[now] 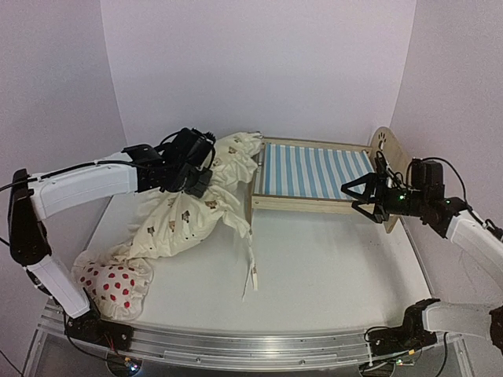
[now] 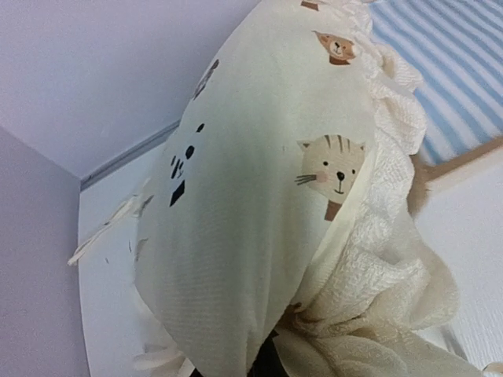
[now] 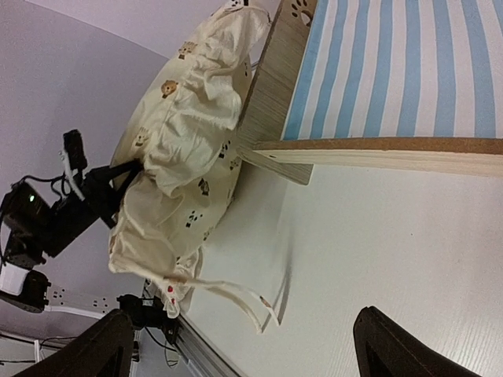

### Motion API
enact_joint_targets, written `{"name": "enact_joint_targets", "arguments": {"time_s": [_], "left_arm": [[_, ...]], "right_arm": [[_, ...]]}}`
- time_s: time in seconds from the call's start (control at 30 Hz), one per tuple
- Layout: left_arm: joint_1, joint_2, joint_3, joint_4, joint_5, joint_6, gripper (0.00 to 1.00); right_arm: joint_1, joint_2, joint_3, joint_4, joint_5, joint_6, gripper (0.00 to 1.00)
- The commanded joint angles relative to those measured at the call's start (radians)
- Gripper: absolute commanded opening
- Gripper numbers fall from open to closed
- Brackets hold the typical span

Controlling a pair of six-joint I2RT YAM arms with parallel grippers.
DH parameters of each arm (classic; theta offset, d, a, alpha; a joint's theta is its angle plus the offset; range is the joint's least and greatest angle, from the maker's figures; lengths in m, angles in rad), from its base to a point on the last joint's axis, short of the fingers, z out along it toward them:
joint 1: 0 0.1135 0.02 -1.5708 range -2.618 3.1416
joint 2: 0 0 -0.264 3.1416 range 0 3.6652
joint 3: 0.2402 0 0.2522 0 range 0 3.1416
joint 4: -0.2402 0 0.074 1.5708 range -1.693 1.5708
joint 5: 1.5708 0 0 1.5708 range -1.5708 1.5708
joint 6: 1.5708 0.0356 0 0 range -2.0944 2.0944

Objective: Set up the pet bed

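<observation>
Bed: pet bed (image 1: 314,173) sits at the back of the table (image 1: 330,267), right of centre, striped base facing up and bare, rounded end on the right.
Cushion: cream animal-print cushion (image 1: 196,208) is held up by my left gripper left of the bed, its far end up against the bed's left end board (image 3: 275,86), the rest trailing toward the front left corner.
Tie: one cushion tie (image 1: 251,263) dangles over the table in front of the bed's left end.
Pillow: white pillow with red spots (image 1: 114,284) at front left, touching the cushion's near end.
Left side: my left gripper (image 1: 196,169) is over the cushion's far part, closed on a bunch of the fabric; in my left wrist view cloth fills the frame and hides the fingers.
Right side: my right gripper (image 1: 351,198) hangs just beside the bed's near right corner, fingers (image 3: 110,345) spread wide with nothing between them, pointed along the bed's front rail.
Contact: I cannot tell if my right fingers touch the frame.
</observation>
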Motion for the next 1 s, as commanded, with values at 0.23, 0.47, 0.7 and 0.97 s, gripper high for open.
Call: {"name": "enact_joint_targets", "arguments": {"time_s": [0.23, 0.47, 0.7, 0.97], "left_arm": [[-0.461, -0.108, -0.074, -0.059, -0.130, 0.103, 0.00], [-0.533, -0.158, -0.173, -0.038, 0.083, 0.103, 0.00], [-0.571, -0.178, -0.230, -0.037, 0.280, 0.074, 0.00], [-0.579, -0.150, -0.285, -0.039, 0.311, 0.034, 0.00]], "right_arm": [[0.002, -0.012, 0.131, -0.073, -0.021, -0.030, 0.98], [0.002, 0.106, 0.186, -0.089, -0.071, -0.016, 0.98], [0.076, 0.293, 0.317, -0.129, -0.124, -0.057, 0.98], [0.169, 0.541, 0.551, -0.269, -0.090, -0.242, 0.98]]}}
